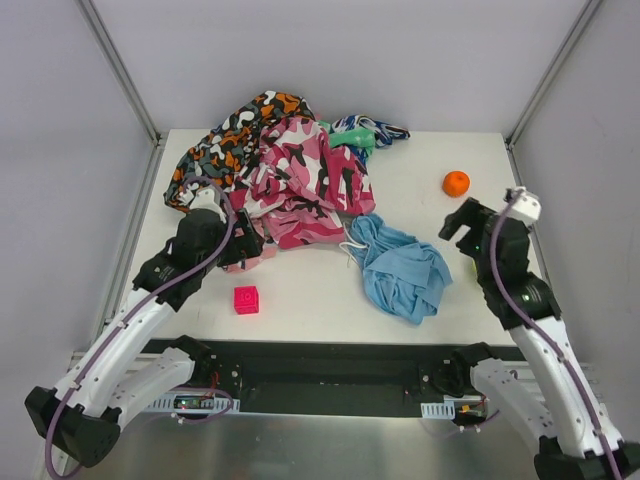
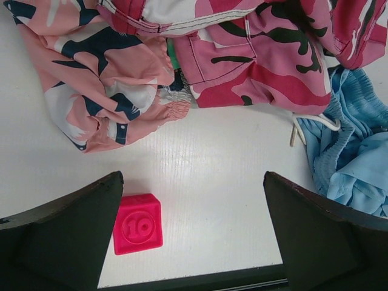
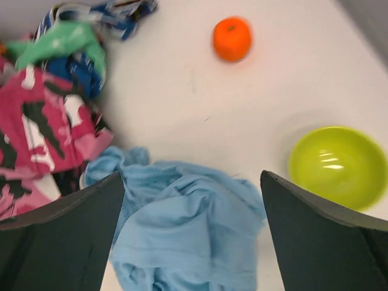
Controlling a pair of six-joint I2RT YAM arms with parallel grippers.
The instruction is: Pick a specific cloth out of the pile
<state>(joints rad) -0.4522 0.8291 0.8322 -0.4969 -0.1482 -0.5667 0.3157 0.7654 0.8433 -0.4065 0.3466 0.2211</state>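
At the near edge of the white table [image 1: 320, 312] both arm bases are bolted side by side, and each arm reaches forward with a bent elbow. Just beyond the edge, left of centre, sits a small bright-pink plastic cube [image 1: 246, 299] embossed with "10", standing alone on bare tabletop. The left gripper [image 1: 243, 243] hangs tilted down over the pile's near-left corner, its black fingers [image 2: 73, 230] spread wide with nothing between them. The right gripper [image 1: 460, 226] is raised at the right side, pointing inward, and is likewise wide apart and empty. A lime-green bowl [image 3: 336, 165] lies close under the right arm. Between the two arms, right of centre, the plain light-blue soft cloth [image 1: 405, 275] lies crumpled flat on the table, its white drawstring toward the heap of pink, orange-black and salmon camouflage cloths [image 1: 290, 170], whose near edge it touches. That pile fills the far-left half up to the back edge. A small orange ball [image 1: 456, 183] rests on open tabletop at far right.
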